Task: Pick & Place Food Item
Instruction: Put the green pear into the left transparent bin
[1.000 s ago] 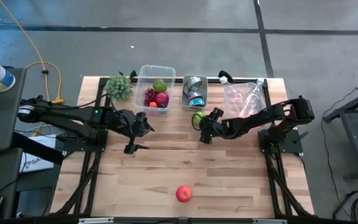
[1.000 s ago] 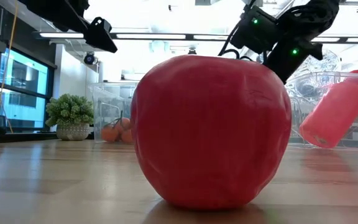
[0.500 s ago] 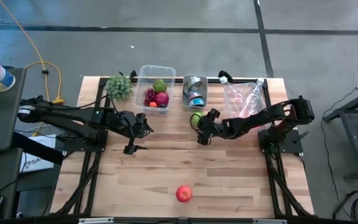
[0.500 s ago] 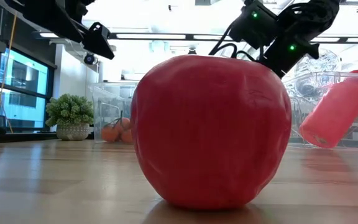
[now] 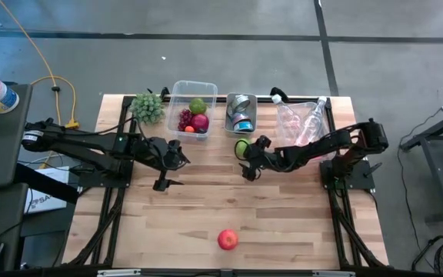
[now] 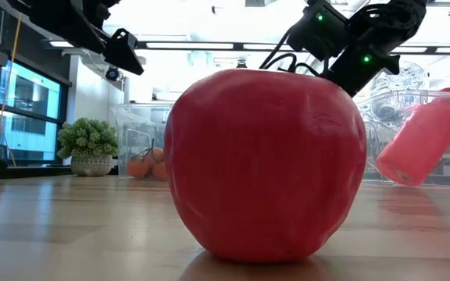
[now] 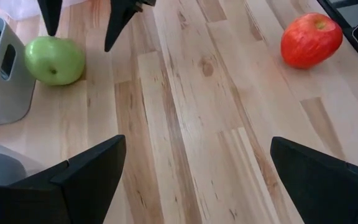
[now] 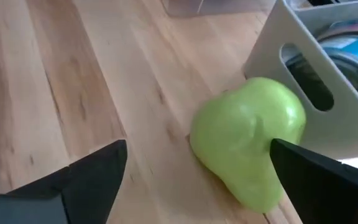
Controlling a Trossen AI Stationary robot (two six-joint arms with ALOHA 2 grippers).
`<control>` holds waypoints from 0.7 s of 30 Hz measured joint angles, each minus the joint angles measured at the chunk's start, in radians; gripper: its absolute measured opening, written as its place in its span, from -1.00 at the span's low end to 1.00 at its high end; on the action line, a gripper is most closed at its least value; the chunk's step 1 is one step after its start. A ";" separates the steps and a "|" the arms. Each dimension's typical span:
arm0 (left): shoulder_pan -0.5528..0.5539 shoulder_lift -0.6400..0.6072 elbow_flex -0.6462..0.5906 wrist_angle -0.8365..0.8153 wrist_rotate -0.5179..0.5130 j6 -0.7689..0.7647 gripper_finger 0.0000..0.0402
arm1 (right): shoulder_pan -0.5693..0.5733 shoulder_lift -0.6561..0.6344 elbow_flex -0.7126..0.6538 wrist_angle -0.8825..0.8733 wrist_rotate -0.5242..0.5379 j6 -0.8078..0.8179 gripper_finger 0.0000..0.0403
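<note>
A: What is lying on the wooden table [image 5: 283, 215]?
B: One red apple [image 5: 227, 239] is sitting near the front edge; one green apple [image 5: 241, 147] is resting against the grey bin [image 5: 241, 114]. A grey floor is surrounding it all.
A: And the claws?
B: The right gripper [image 5: 245, 171] is standing wide, holding nothing, beside the green apple. The left gripper [image 5: 177, 168] is hovering wide, empty.

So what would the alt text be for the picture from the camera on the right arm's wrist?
A green apple lies on the wooden table, right beside a grey bin that holds cans. The right gripper points at the apple with its two dark fingers spread wide and nothing between them.
</note>
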 joint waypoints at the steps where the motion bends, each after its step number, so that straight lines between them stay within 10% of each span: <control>1: 0.000 0.000 0.000 0.000 0.000 -0.006 0.94 | -0.003 0.000 0.000 0.010 -0.003 0.000 0.92; 10: 0.000 0.000 0.000 -0.011 0.007 -0.037 0.94 | -0.028 0.000 0.000 0.035 0.165 -0.029 0.90; 21: 0.000 0.000 0.000 -0.027 0.007 -0.039 0.94 | -0.072 0.157 -0.002 0.093 -0.003 0.004 0.89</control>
